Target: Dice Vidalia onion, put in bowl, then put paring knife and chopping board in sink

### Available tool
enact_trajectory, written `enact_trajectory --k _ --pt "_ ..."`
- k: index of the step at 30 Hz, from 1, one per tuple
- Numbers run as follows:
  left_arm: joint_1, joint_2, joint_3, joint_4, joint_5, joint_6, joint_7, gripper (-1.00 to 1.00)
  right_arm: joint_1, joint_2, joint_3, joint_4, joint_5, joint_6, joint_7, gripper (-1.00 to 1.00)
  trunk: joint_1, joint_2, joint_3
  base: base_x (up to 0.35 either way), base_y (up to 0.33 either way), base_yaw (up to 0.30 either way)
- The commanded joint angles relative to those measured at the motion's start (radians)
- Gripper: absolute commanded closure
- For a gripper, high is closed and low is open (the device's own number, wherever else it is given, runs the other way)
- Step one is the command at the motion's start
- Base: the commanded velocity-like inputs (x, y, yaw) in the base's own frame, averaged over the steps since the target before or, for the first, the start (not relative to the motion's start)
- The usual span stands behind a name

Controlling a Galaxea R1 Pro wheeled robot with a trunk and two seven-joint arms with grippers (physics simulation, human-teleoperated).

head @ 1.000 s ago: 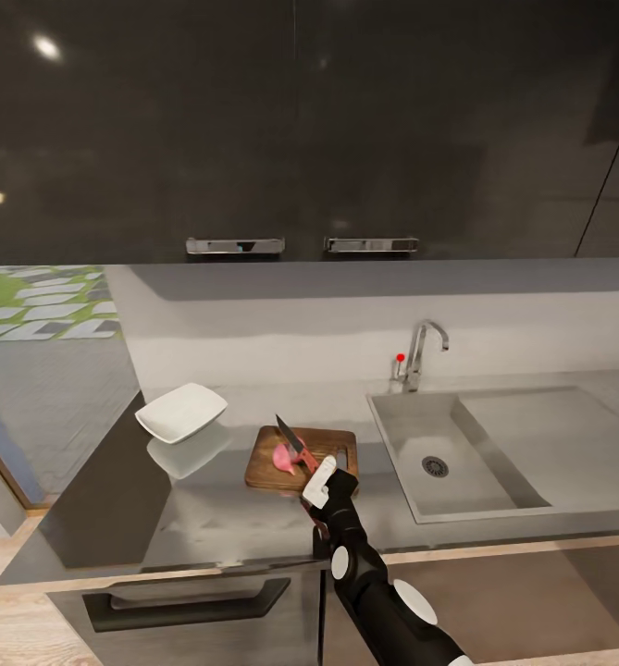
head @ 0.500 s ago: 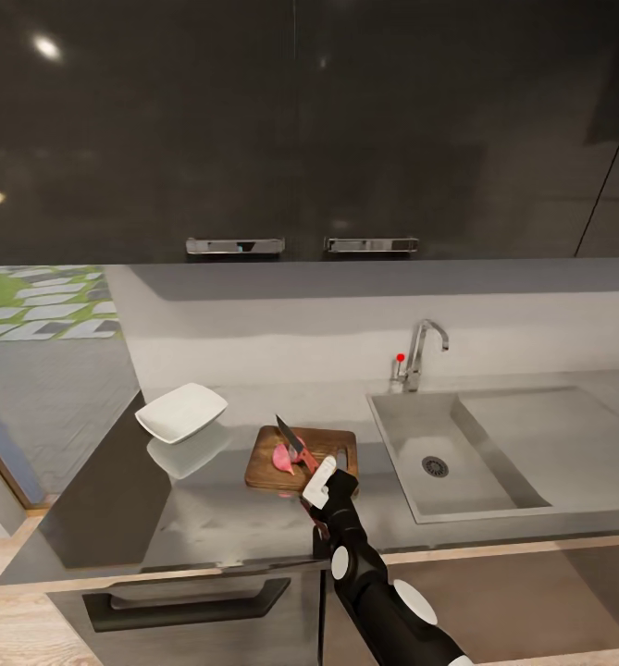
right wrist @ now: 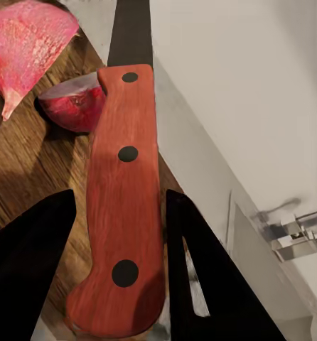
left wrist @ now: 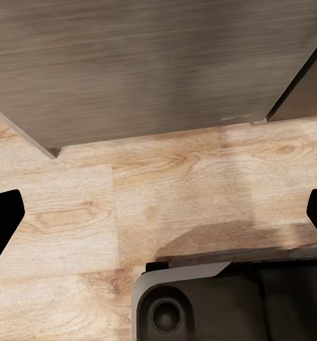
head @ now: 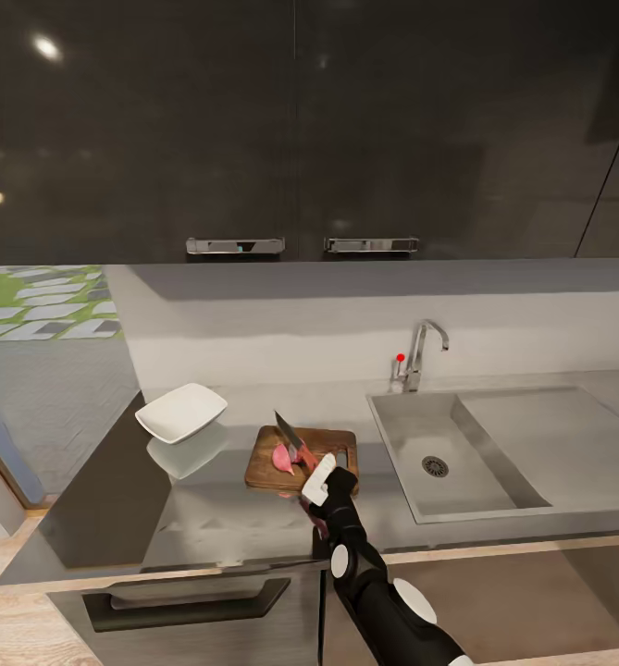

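Right gripper (head: 315,481) clamps the paring knife (right wrist: 124,199) by its red handle, blade over the chopping board (head: 302,457) to cut the onion pieces (right wrist: 32,46); left gripper (left wrist: 158,213) hangs open

The right arm, black with white joint caps, reaches forward and up from the lower edge of the head view, its white-and-black right gripper (head: 316,481) closed around a red-handled knife (right wrist: 123,206). The left gripper's dark fingertips (left wrist: 2,220) stand wide apart, pointing downward.

paring knife (right wrist: 124,206) tip perhaps cropped
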Motion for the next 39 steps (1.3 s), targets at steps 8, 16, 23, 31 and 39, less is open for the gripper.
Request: enact_trajectory --k 8,16,23,31,39 --pt "0.0 0.001 -0.003 -0.001 0.001 -0.002 0.005 -1.0 -0.001 -0.002 0.001 -0.077 0.007 0.009 -0.005 1.0 0.001 -0.002 -0.002 -0.001 0.0 0.0" --pt "0.0 0.001 -0.003 -0.001 0.001 -0.002 0.005 -1.0 -0.001 -0.002 0.001 -0.081 0.005 0.01 -0.005 1.0 0.001 -0.002 -0.002 -0.21 0.059 0.0" --pt "0.0 0.001 -0.003 -0.002 0.001 -0.002 0.005 -1.0 -0.001 -0.003 0.001 -0.073 0.004 0.013 -0.004 1.0 0.001 -0.002 -0.002 -0.087 0.044 0.0" --pt "0.0 0.001 -0.003 -0.002 0.001 -0.002 0.005 -1.0 -0.001 -0.003 0.002 -0.057 0.004 0.015 -0.001 1.0 0.001 -0.002 -0.002 0.015 0.089 0.0" --pt "0.0 0.001 -0.003 -0.001 0.001 -0.002 0.005 -1.0 -0.001 -0.003 0.002 -0.054 0.004 0.016 0.0 1.0 0.001 -0.002 -0.002 0.005 0.014 0.0"
